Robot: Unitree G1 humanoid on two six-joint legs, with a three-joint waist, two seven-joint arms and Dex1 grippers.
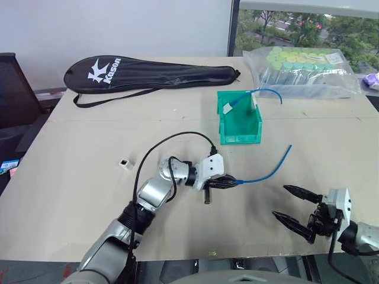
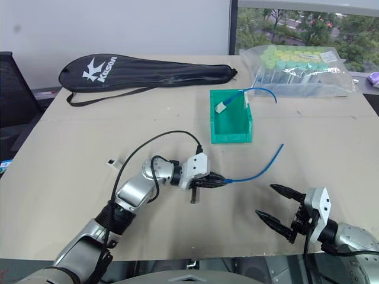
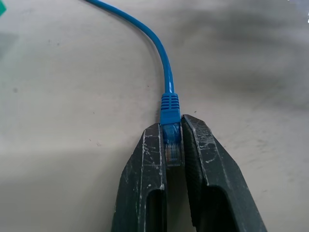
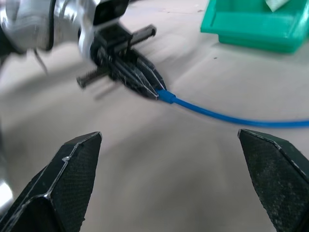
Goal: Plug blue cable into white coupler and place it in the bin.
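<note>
Blue cable (image 1: 267,173) plug pinched by left fingers (image 3: 145,164), reaching rightward

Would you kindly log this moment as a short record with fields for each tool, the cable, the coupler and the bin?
left tool: shut on the blue cable at its clear plug
right tool: open, holding nothing
white coupler: loose on the table, unplugged
bin: green, already holds another blue cable
</note>
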